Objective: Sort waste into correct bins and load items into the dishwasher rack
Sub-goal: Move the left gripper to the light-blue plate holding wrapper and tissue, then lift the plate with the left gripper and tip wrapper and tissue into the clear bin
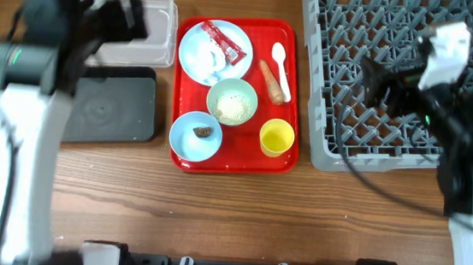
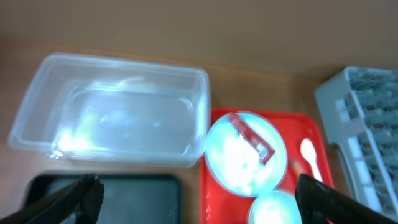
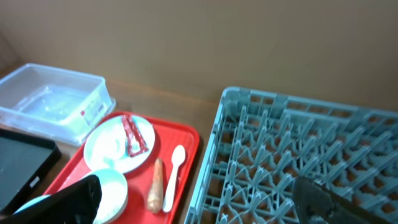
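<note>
The left fingers are spread wide and hold nothing. Between them, close in, lies the black tray. Ahead of it sits the clear tub. Ahead of the right-hand finger is the red tray, with the plate on it. The red wrapper lies on the plate, and the white spoon lies just beside the plate. A corner of the grey rack shows beyond the same finger.

The right fingers are also wide apart and empty. They hang over the rack, whose pegs fill the space ahead of and under the right-hand finger. The left-hand finger is over the rack too, well away from the bowls. Between the two fingers, ahead, the carrot stick and the spoon lie side by side.

From overhead, the tissue lies on the plate by the wrapper. The rice bowl, the bowl with the brown lump and the yellow cup all stand on the red tray, well apart from both pairs of fingers.
</note>
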